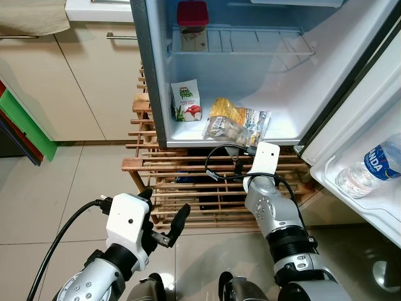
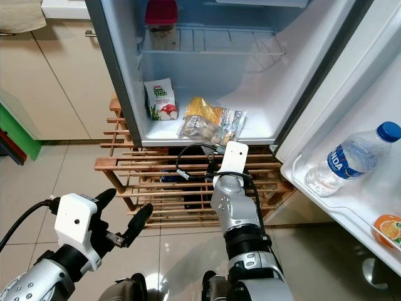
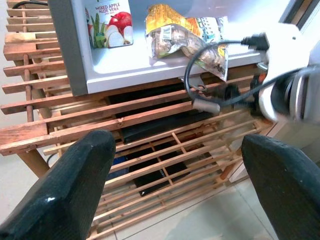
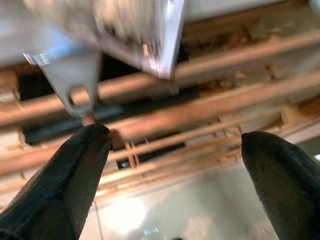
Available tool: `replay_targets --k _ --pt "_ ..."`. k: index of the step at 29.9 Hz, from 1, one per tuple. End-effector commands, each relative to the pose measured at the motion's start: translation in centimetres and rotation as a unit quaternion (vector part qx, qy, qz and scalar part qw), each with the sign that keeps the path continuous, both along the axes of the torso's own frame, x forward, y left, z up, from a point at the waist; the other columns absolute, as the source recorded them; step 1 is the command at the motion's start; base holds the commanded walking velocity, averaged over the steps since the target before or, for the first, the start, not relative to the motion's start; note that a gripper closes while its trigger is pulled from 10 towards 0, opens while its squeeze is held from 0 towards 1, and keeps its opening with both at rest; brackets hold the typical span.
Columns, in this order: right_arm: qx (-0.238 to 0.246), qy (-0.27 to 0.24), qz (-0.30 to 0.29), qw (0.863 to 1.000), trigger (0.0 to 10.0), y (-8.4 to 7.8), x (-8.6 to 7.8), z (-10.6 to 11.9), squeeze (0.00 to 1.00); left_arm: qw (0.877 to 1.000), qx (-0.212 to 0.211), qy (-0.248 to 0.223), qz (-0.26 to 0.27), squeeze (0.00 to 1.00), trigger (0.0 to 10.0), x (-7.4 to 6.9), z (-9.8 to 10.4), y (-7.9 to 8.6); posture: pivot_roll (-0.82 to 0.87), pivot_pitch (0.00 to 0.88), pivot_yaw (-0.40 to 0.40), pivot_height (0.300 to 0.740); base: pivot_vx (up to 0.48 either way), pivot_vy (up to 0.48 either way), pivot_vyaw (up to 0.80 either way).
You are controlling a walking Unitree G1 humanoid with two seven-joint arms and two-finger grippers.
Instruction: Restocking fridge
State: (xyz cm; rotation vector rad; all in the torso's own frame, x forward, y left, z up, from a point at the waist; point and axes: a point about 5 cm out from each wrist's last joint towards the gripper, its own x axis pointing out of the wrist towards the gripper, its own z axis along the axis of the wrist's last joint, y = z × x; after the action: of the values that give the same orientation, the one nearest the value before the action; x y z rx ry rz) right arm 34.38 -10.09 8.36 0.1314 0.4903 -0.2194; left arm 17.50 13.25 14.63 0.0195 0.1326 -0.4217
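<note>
The fridge stands open. On its bottom floor lie a yellow snack bag and, to its left, an upright apple aloe juice carton. A red-lidded container sits on the wire shelf above. My right arm reaches to the fridge's front lip just below the bag. Its gripper is open and holds nothing, with a corner of the bag just beyond the fingertips. My left gripper is open and empty, high over the floor in front of the rack.
A slatted wooden rack carries the fridge. The open door on the right holds a water bottle and an orange-labelled item. Beige cabinets stand at the left. A black cable loops off my right wrist.
</note>
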Motion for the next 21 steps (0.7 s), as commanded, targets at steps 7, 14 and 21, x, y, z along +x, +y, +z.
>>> replay_targets --k 7,14,21 --pt "-0.040 -0.003 -0.008 0.999 10.0 -0.9 0.4 -0.8 0.00 1.000 -0.007 0.006 -0.007 0.00 10.0 -0.1 -0.1 -0.4 0.01 0.246 -0.012 0.740 0.000 0.000 0.00" --pt "-0.054 -0.050 -0.009 0.997 10.0 -0.9 1.7 1.0 0.00 1.000 -0.008 0.005 -0.007 0.00 10.0 -0.2 -0.1 -0.5 0.02 0.244 -0.019 0.740 0.000 0.000 0.00" --pt "-0.050 -0.061 -0.014 0.997 10.0 -1.3 1.6 1.3 0.00 1.000 -0.010 0.010 -0.010 0.00 10.0 -0.4 -0.3 -0.7 0.02 0.240 -0.031 0.740 0.000 0.000 0.00"
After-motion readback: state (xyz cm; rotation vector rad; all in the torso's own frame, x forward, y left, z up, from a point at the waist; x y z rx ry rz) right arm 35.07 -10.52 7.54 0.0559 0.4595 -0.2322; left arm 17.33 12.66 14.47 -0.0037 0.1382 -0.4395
